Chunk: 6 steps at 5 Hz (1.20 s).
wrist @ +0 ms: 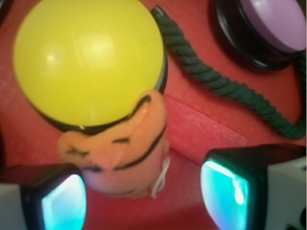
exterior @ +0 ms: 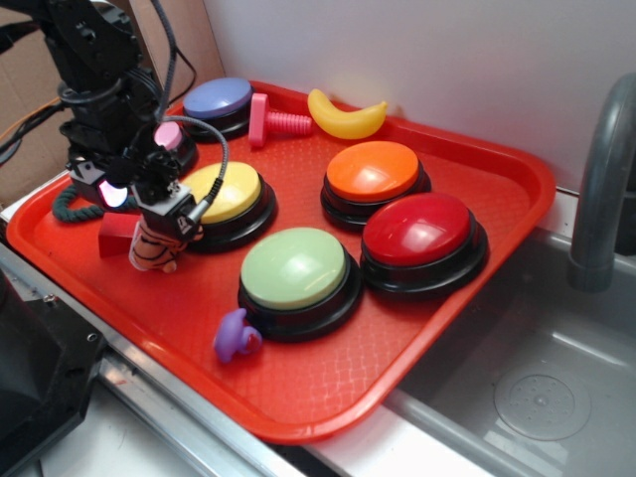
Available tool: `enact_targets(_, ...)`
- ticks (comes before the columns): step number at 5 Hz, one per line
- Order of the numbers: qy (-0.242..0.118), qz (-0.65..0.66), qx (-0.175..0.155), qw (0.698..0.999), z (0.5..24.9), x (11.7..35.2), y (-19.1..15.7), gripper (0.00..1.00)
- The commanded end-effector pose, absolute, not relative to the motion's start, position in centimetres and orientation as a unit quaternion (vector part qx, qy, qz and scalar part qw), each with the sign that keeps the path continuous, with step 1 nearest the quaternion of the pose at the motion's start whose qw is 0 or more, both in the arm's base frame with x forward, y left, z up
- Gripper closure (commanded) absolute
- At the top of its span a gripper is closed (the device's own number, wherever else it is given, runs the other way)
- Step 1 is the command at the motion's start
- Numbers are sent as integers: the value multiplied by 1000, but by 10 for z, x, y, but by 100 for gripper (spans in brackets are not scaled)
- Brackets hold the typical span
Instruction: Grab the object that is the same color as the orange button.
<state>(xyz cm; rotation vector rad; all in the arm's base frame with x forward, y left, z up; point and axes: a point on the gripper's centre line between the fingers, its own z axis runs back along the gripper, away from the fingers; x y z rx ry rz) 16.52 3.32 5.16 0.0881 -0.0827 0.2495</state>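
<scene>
Crowding plush tiger: yellow button, red wedge, rope.

The black arm comes in from the upper left corner of the exterior view and bends down to a wrist wrapped with cables. The gripper points straight downward, its body lit pink on 1 side. In the wrist view its 2 fingers stand apart at the bottom edge, 1 at the left and 1 at the right, their inner pads glowing teal. The jaws are spread wide, and neither pad is clearly pressing on anything between them.
</scene>
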Motion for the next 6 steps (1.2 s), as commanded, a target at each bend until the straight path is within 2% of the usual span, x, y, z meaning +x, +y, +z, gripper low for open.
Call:
enact_targets(1, -47, 115, 20, 992, 38, 173, 37, 0)
enact_targets(2, -44, 115, 24, 992, 35, 174, 37, 0)
enact_targets(3, -45, 119, 28, 991, 33, 174, 37, 82)
enact_targets(4, -48, 121, 31, 991, 31, 175, 38, 100)
enact_targets(5, -44, 120, 27, 991, 37, 174, 39, 100)
enact_targets(6, -31, 129, 19, 991, 58, 171, 43, 100)
